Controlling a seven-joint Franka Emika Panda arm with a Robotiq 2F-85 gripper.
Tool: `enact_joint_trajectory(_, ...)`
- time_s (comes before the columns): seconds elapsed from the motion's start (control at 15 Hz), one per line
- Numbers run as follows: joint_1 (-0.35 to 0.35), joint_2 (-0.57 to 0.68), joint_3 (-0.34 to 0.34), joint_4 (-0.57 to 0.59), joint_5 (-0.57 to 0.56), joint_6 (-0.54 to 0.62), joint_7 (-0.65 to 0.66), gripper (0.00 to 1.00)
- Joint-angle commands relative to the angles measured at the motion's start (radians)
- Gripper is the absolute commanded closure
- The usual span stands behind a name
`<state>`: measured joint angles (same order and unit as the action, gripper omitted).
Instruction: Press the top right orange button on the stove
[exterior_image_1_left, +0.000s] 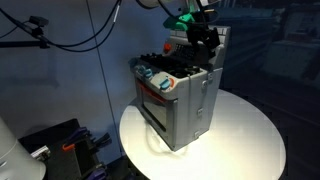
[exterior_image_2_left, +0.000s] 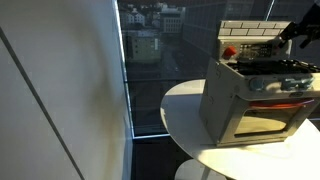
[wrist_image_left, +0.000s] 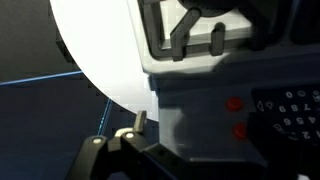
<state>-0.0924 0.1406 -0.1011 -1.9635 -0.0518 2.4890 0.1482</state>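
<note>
Logged toy stove (exterior_image_1_left: 182, 100) upright on round white table (exterior_image_1_left: 250, 145), oven door facing out toward the table's rim. Placed gripper (exterior_image_1_left: 203, 38) above the rear upper end of the stove, close to the raised back panel (exterior_image_2_left: 250, 35); same placing read in both exterior views. Unable to judge contact with the stove from either.

Wrist view: looking down on the stove top, dark burner grate (wrist_image_left: 195, 30) high in frame. Picked out two orange buttons (wrist_image_left: 234, 103) on the grey face below the grate, one just under the other, with a dark pad of small pale dots (wrist_image_left: 290, 110) just beside them. Could not settle which of the two counts as top right.

Only one finger (wrist_image_left: 140, 122) made out, low in frame, at the boundary between the white table and the stove's grey side. Buttons lying off to the right of that finger, apart from it, not touched.

Claw opening: cannot tell. Second finger lost in the dark blur at the bottom edge, and too small and dark in the exterior views. Nothing seen held.
</note>
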Motion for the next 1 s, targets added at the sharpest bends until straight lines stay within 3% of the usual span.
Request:
enact_joint_trajectory(0.0, -0.006, 0.021, 0.001, 0.032, 0.034, 0.004, -0.032, 0.0)
enact_joint_trajectory(0.93, -0.008, 0.056, -0.001, 0.069, 0.042, 0.003, -0.036, 0.0)
